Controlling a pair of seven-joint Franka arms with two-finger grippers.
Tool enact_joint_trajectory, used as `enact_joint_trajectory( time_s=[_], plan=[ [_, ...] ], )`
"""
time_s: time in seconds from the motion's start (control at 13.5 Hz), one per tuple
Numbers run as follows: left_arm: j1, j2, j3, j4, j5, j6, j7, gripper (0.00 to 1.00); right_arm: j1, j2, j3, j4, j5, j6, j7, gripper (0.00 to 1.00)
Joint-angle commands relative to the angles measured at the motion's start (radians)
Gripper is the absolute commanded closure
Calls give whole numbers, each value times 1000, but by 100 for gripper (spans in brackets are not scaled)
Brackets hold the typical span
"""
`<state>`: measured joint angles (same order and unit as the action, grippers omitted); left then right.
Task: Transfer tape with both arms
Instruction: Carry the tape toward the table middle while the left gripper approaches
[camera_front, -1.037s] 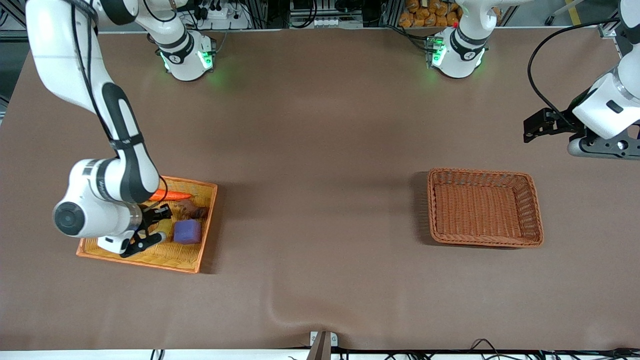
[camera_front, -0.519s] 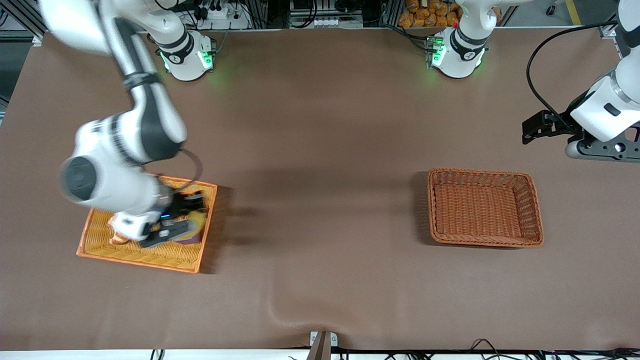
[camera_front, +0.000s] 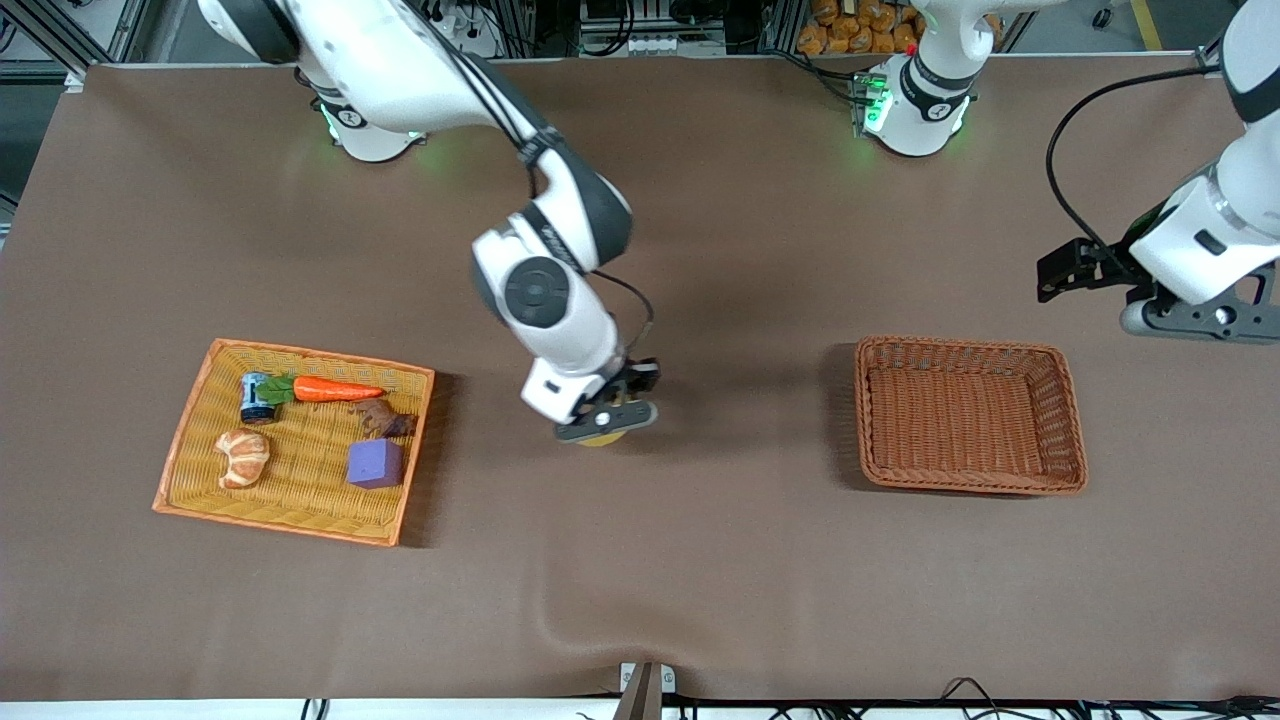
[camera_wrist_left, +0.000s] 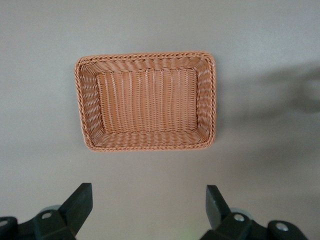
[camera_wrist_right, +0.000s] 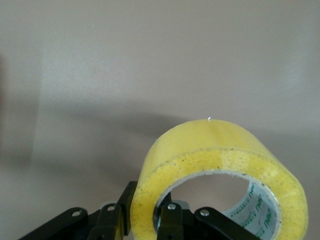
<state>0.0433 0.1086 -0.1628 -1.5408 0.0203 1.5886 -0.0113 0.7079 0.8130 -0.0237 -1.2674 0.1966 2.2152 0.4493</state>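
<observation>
The right gripper (camera_front: 606, 420) hangs over the bare brown table (camera_front: 700, 250) between the two baskets, its jaws clamped on the wall of the yellow tape (camera_front: 603, 437). In the right wrist view the tape (camera_wrist_right: 220, 175) stands on edge in the grip, one finger (camera_wrist_right: 172, 220) inside the open centre and one outside the rim, with plain tabletop beneath it. The roll is held up clear of the table.

Toward the right arm's end of the table from that gripper lies the flat orange tray (camera_front: 190, 495). It holds a carrot (camera_front: 335, 390), a small dark can (camera_front: 257, 398) touching the carrot's green top, a croissant (camera_front: 243, 457), a purple cube (camera_front: 375, 463) and a small brown object (camera_front: 385, 420) between the carrot and the cube.

Toward the left arm's end from the same gripper sits the brown basket (camera_front: 1070, 420), well apart from the tape.

The left arm waits with the left gripper (camera_front: 1190, 318) up in the air over the table near its end, just beside the brown basket. Its fingers (camera_wrist_left: 80, 202) stand wide apart and hold nothing. The left wrist view looks down on the brown basket (camera_wrist_left: 85, 100), which shows between the spread fingertips.
</observation>
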Motion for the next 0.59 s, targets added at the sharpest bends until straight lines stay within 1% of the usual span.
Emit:
enact_joint_trajectory(
  time_s=[0.0,0.07,0.15,0.22,0.3,0.37,0.52],
  plan=[
    [-26,37,-3,5,10,37,-12,0,22,113,-2,63,9,67,71,100],
    [-37,46,-3,5,10,47,-47,0,24,124,-2,60,10,69,72,100],
    [-61,66,-3,5,10,59,-90,0,25,133,-2,60,9,69,75,94],
    [-84,84,-3,4,12,73,-134,0,21,130,-1,60,12,60,77,77],
    [-104,107,-3,4,12,91,-180,0,10,115,-1,60,17,49,77,48],
    [-130,127,-3,4,13,111,-224,0,2,95,-1,60,17,19,77,0],
    [-172,164,-3,5,20,155,-295,0,-20,49,-5,66,14,-93,71,0]
  ],
)
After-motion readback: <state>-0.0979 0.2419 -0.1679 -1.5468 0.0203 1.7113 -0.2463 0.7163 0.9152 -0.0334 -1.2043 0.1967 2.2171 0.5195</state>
